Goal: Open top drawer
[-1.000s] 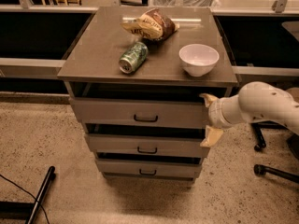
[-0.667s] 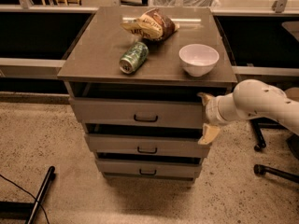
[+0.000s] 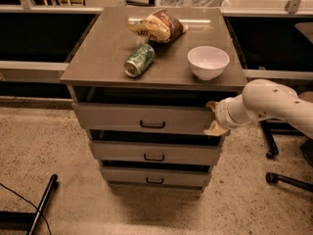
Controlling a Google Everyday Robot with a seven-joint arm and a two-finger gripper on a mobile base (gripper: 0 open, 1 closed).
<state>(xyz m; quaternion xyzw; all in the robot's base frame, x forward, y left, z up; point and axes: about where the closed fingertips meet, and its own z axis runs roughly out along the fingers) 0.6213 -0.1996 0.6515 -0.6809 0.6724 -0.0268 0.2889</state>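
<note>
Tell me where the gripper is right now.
In the camera view, the gripper is at the right end of the top drawer front, below the white bowl.

We find no legible text. The green can (image 3: 139, 59) and the snack bag (image 3: 157, 26) on the table (image 3: 98, 58) both carry print, but we cannot make out any word, brand or number. The end effector (image 3: 214, 117) is at the right end of the top drawer (image 3: 122, 119) front.

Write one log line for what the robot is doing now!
gripper: at right end of top drawer front | handle: untouched | on cabinet: can, bowl, snack bag
</note>
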